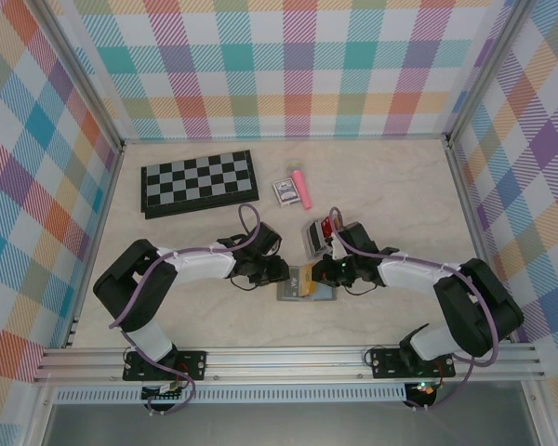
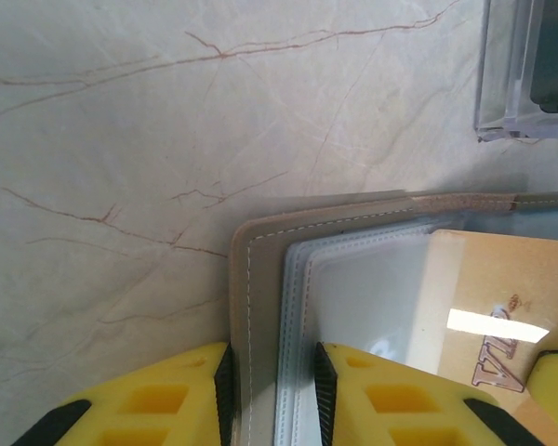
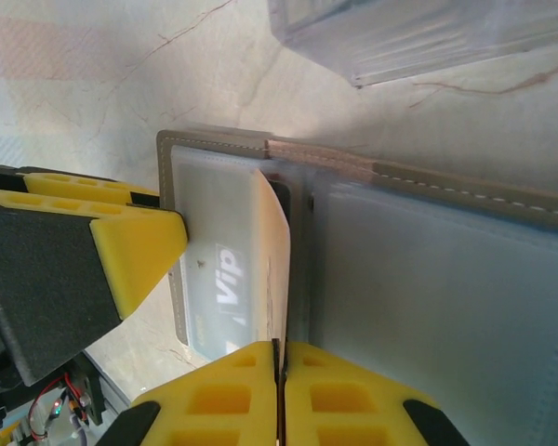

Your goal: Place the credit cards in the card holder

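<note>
The grey-brown card holder (image 1: 290,294) lies open on the table between both grippers. My left gripper (image 2: 272,372) is partly open astride its left edge, with nothing pinched between the pads. One of its fingers (image 3: 139,242) rests on the left page. My right gripper (image 3: 281,358) is shut on a tan-yellow credit card (image 3: 272,251) marked "Vip", held almost edge-on. The card's far end sits at the left page's sleeve (image 3: 214,214). That same card (image 2: 502,279) lies partly under clear plastic. A red credit card (image 1: 327,226) stands in the clear rack (image 1: 316,240).
The clear slotted rack (image 2: 530,65) stands just beyond the card holder, close to both wrists. Farther back are a folded chessboard (image 1: 200,182), a small patterned box (image 1: 285,191) and a pink object (image 1: 302,189). Checked walls enclose the table on three sides.
</note>
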Tool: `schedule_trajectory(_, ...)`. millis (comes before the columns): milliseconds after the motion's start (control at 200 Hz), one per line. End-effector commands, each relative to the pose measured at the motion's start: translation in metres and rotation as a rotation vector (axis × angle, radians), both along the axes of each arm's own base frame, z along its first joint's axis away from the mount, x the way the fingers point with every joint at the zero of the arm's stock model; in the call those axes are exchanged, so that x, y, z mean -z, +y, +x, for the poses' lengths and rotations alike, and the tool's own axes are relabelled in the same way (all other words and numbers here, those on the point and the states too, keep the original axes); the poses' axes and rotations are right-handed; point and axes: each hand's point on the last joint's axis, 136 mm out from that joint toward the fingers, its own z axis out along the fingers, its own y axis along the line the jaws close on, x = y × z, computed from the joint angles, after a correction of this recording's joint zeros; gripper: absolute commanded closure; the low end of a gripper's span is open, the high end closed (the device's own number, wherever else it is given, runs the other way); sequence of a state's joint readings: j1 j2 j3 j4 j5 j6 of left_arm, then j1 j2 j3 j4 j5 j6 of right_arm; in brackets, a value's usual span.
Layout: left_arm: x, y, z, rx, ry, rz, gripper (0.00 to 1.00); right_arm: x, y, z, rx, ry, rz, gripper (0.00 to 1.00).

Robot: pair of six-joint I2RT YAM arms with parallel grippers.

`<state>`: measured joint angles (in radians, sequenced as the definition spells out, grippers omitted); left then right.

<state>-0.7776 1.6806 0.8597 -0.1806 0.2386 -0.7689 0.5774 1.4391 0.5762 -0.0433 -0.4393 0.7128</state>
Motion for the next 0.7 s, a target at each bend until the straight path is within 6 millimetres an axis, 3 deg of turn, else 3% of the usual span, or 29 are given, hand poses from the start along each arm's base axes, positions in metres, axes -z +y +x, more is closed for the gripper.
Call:
schedule_trajectory(0, 0.012, 0.001, -0.014, 0.023, 0.040, 0.023, 0.70, 0.014, -0.003, -0.013, -0.015, 0.045, -0.016, 0.92)
schedule_trajectory(340, 0.012, 0.001, -0.013, 0.021, 0.039, 0.021, 0.70, 0.015, -0.013, -0.021, -0.011, 0.077, -0.072, 0.91)
schedule_trajectory(695, 0.009, -0.002, -0.013, 0.022, 0.034, -0.001, 0.70, 0.014, 0.009, -0.007, 0.037, 0.067, -0.061, 0.89)
